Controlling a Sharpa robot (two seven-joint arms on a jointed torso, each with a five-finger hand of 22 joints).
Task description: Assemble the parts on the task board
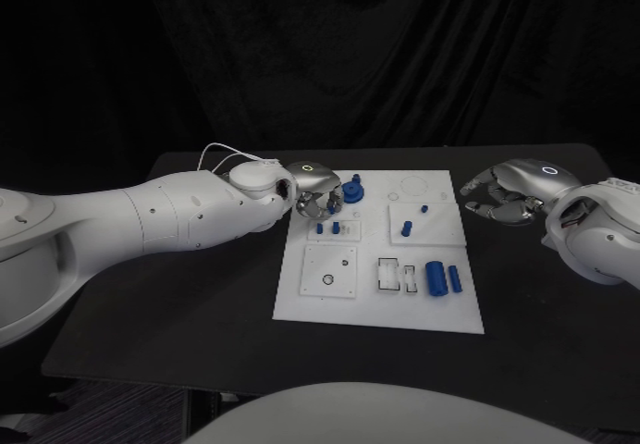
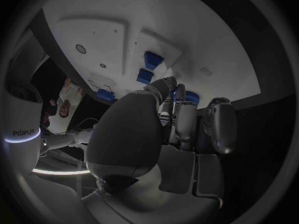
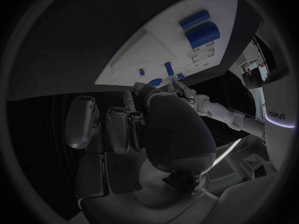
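Note:
The white task board [image 1: 380, 296] lies mid-table. My left hand [image 1: 316, 191] hovers over its far left corner, fingers pointing down beside a blue gear-like part [image 1: 352, 192]. In the left wrist view the fingertips [image 2: 179, 92] hold a small blue peg. Two small blue pegs [image 1: 328, 228] stand in a square block just nearer, and two more pegs [image 1: 404, 225] are to the right. Two blue cylinders [image 1: 443, 277] lie near the board's right edge. My right hand [image 1: 500, 199] hangs off the board's right side, fingers curled in on nothing.
Recessed squares with holes [image 1: 331, 270] and slots [image 1: 389, 275] fill the board's near half. Bare black table [image 1: 174, 314] surrounds the board. My left forearm [image 1: 160, 222] spans the table's left side.

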